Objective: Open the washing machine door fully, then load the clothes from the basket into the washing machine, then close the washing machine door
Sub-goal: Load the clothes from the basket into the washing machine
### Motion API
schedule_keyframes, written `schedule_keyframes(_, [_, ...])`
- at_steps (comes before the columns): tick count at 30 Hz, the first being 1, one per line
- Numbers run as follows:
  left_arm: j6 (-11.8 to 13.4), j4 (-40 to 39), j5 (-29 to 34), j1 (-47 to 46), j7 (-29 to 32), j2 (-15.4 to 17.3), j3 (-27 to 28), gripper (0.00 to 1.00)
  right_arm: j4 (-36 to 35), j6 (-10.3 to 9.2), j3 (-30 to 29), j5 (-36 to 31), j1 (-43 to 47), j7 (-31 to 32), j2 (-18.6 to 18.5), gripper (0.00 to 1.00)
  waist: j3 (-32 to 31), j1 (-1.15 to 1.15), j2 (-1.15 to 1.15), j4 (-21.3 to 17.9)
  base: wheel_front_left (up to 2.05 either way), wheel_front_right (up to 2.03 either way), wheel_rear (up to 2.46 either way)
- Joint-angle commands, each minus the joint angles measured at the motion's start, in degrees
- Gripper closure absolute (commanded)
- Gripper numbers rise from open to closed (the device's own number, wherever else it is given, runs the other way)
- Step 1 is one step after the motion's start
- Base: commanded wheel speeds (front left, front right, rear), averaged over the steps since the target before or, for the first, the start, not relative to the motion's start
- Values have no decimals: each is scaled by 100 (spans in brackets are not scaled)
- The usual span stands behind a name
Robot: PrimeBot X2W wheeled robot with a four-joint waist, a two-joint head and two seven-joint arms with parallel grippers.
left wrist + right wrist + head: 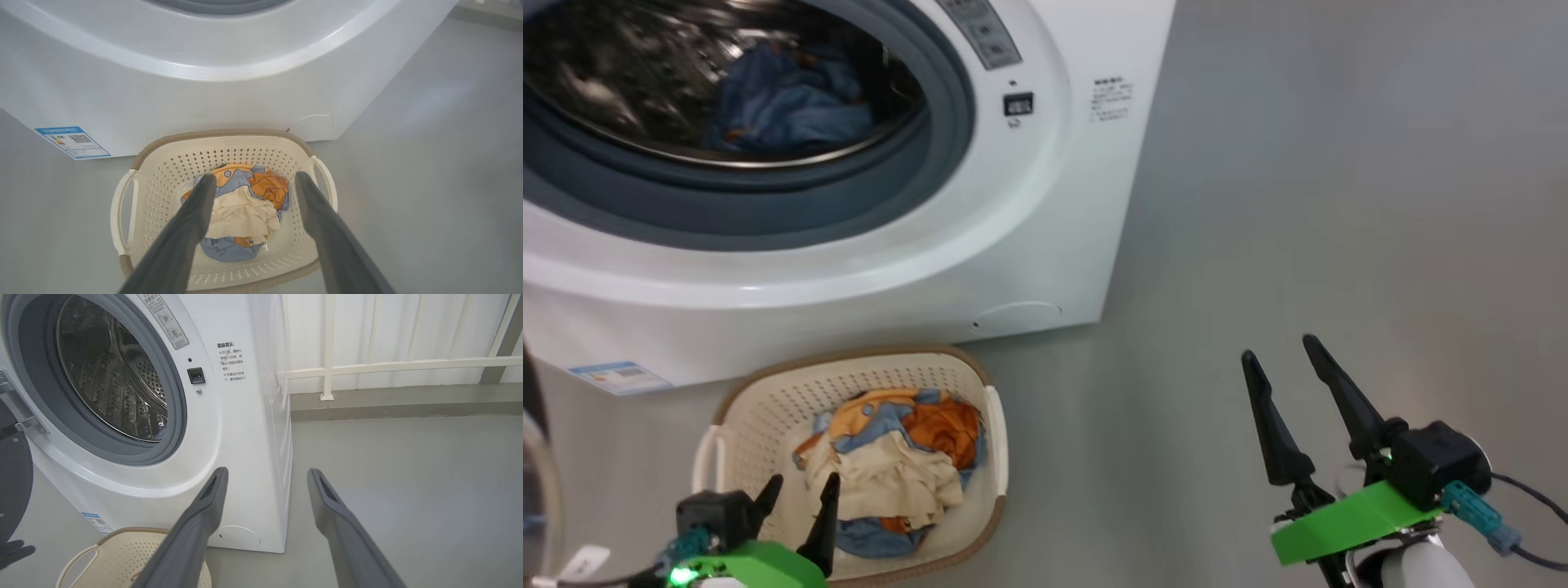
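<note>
The left pincer [802, 490] hung spread wide and empty over the near end of the basket [849, 361], its dark fingers [192, 220] framing the clothes [890, 478]. That crumpled heap of cream, orange and pale blue fabric lay inside the cream, perforated plastic basket with its brown woven-look rim. Just behind the basket stood the glossy white washing machine [1045, 204], its steel drum [102, 388] holding a blue garment [784, 102]. Well right of the basket, the right pincer [1279, 349] hovered spread and empty above the grey floor [1339, 163].
</note>
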Motion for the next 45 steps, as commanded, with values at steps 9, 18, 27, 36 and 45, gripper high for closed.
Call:
schedule_keyframes(9, [-64,1191,-397,-1082,727,695,4,0,-369,9,373,220,-520,-27,-12,0,1311,0,0,-906,0,0,0])
schedule_keyframes(18, [-72,2344,-845,-2105,936,1236,48,0,-642,9,549,370,-850,-27,-12,0,2315,0,0,-1271,0,0,0])
schedule_keyframes(27, [-73,3106,-1059,-2861,700,1501,-174,0,-903,9,633,367,-976,-27,-12,0,3029,0,0,-1470,0,0,0])
schedule_keyframes(36, [-73,3554,-1291,-3584,601,1867,-510,0,-1103,9,684,365,-1006,-27,-12,0,3664,0,0,-1585,0,0,0])
schedule_keyframes(45, [-73,3780,-1593,-4172,627,2174,-725,0,-1194,9,760,328,-955,-27,-12,0,4144,0,0,-1691,0,0,0])
